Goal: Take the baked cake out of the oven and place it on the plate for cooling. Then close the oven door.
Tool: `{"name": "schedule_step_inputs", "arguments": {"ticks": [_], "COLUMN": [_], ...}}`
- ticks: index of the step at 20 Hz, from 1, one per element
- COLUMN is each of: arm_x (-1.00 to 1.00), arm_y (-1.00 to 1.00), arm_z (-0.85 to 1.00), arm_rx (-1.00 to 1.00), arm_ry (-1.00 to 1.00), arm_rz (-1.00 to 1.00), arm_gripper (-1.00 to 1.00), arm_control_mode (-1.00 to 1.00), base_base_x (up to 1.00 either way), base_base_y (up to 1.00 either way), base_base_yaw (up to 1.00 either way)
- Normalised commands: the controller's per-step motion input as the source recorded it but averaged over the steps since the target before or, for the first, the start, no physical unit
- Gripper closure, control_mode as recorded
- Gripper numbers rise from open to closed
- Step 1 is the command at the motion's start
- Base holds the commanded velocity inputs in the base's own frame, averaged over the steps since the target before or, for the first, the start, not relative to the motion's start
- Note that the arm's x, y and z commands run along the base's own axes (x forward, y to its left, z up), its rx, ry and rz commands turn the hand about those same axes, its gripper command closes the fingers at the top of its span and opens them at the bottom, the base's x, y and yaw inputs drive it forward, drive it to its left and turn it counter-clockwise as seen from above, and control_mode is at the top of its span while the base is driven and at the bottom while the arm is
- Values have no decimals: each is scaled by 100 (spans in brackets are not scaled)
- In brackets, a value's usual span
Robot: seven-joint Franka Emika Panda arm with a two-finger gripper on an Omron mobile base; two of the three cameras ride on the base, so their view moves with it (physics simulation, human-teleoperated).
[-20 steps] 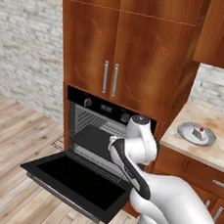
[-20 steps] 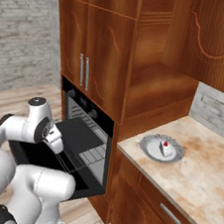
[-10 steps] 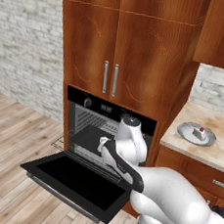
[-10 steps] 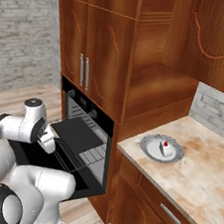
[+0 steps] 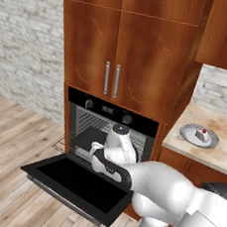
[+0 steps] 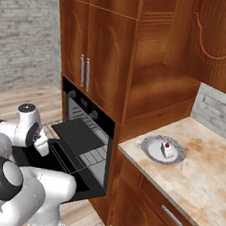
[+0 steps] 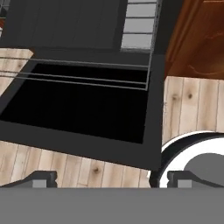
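Observation:
The baked cake [image 5: 203, 132] [image 6: 166, 148], tiny and white with a red top, sits on the plate [image 5: 187, 132] [image 6: 150, 149] on the counter to the right of the oven [image 5: 111, 110] [image 6: 90, 115]. The oven door [image 5: 75, 181] [image 6: 89, 183] [image 7: 83, 105] hangs fully down, its black glass facing up. My gripper [image 5: 96, 156] [image 6: 42, 148] [image 7: 111, 179] hovers above the door in front of the cavity and points down at it. Its jaws stand wide open with nothing between them.
A dark oven tray [image 6: 79, 133] [image 5: 89, 135] rests on a wire rack [image 7: 87, 72] pulled partly out over the door. Brown cabinet doors [image 5: 114, 60] rise above the oven. Wooden floor [image 7: 188, 105] lies beside and below the door. The counter [image 6: 201, 182] runs to the right.
My hand has swung left across the oven front and now sits over the open door. The cake, plate and door have not moved.

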Motion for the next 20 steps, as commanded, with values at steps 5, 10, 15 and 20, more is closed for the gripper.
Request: {"name": "schedule_step_inputs", "arguments": {"ticks": [5, 10, 15, 20], "arm_x": [24, 17, 20, 20], "arm_y": [25, 24, 3, 2], "arm_z": [-19, -14, -14, -14], "arm_rx": [0, 0, 0, 0], "arm_ry": [0, 0, 0, 0], "arm_rz": [-6, -1, 0, 0], "arm_gripper": [-100, -100, -100, -100], "arm_control_mode": [-100, -100, -100, -100], "base_base_x": [0, 0, 0, 0], "base_base_y": [0, 0, 0, 0], "base_base_yaw": [0, 0, 0, 0]}}
